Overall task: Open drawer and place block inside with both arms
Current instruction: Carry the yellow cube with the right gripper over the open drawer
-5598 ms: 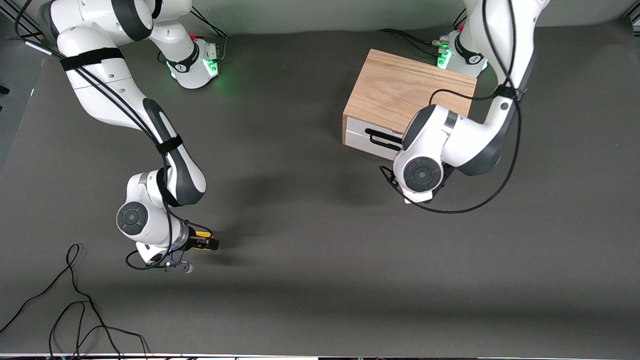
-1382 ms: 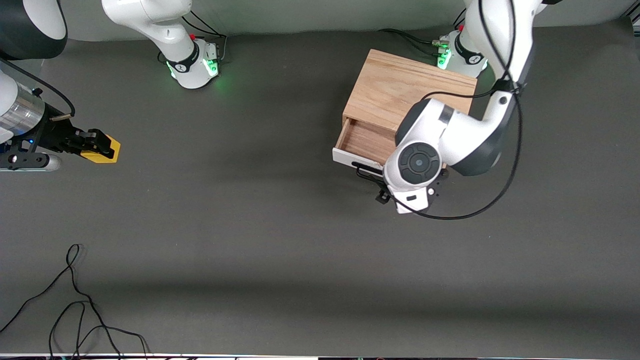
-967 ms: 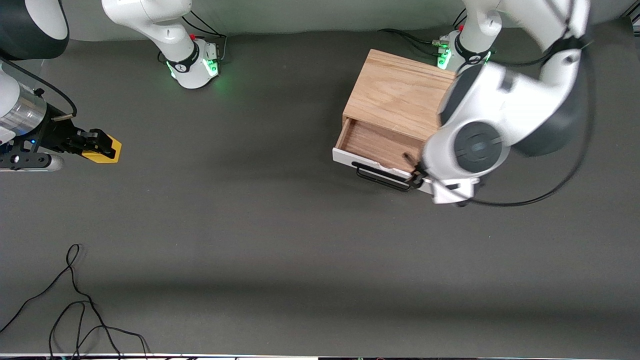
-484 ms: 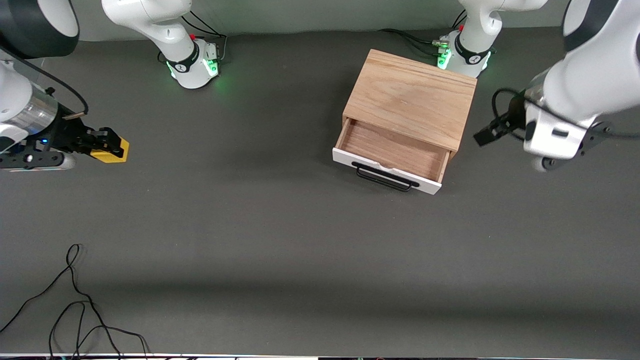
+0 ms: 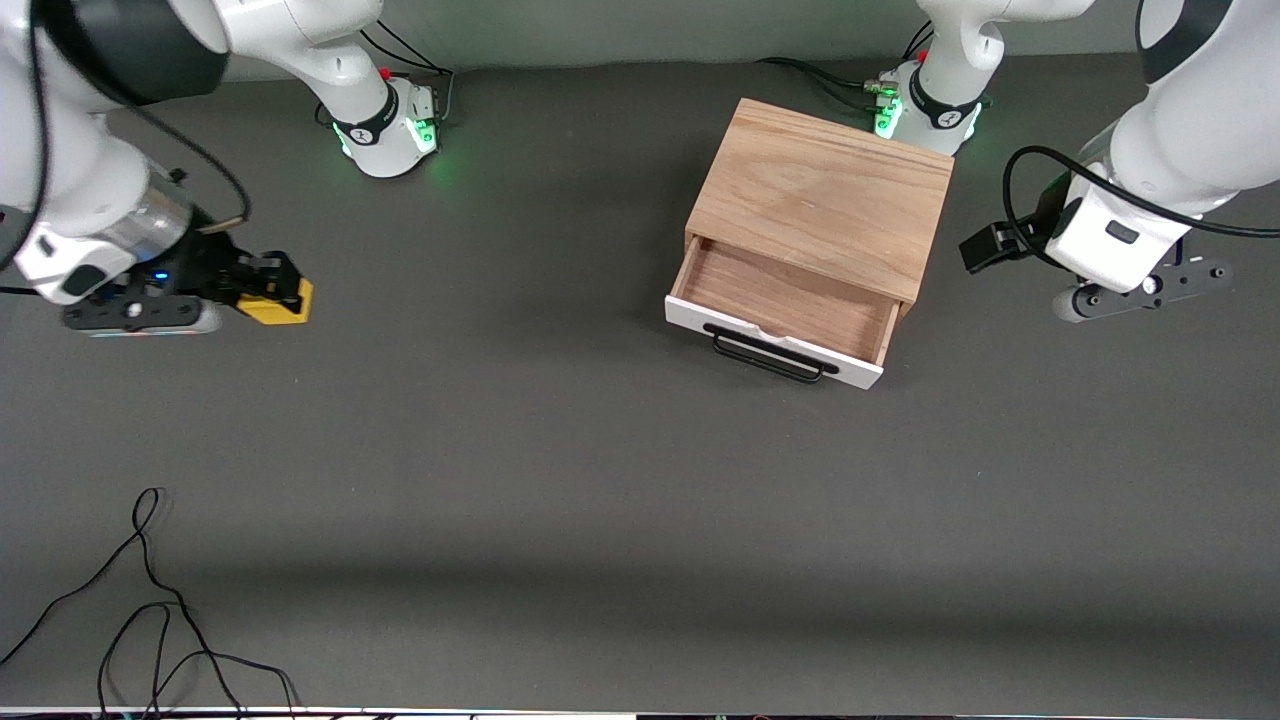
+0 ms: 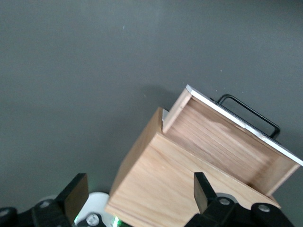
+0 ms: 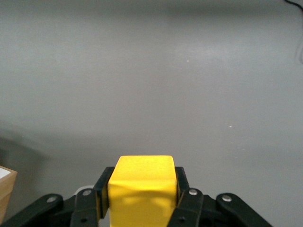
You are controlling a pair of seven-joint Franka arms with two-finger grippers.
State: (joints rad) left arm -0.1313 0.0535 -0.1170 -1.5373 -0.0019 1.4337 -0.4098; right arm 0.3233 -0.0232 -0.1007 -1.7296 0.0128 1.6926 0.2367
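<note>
My right gripper (image 5: pixel 272 290) is clamped on the yellow block (image 5: pixel 277 305), which I see pinched between the two black fingers (image 7: pixel 102 189) in the right wrist view, its top face and one side showing plain and bright. The gripper is up in the air over the dark grey table (image 5: pixel 520 480) at the right arm's end, with bare mat under it. The right arm (image 5: pixel 90 150) comes down to it from its green-lit base (image 5: pixel 392 135) at the top of the front view.

My left gripper (image 5: pixel 985 247) hangs over the table beside the cabinet, at the left arm's end, touching nothing. In the left wrist view its fingers (image 6: pixel 75 195) stand well apart with nothing between them, so I read it as spread wide. The left arm (image 5: pixel 1180 120) bends in from the edge of the front view, a black cable (image 5: pixel 1030 170) looping off its wrist.

The drawer (image 5: pixel 780 315) is pulled out of the light oak cabinet (image 5: pixel 820 195), toward the front camera. Its wooden interior lies exposed, its white front panel (image 5: pixel 860 372) faces the camera, and the black wire handle (image 5: pixel 768 358) sticks out from that panel. The block is well apart from the drawer.

A loose black cable (image 5: pixel 150 610) lies coiled on the table near the front camera, at the right arm's end.
</note>
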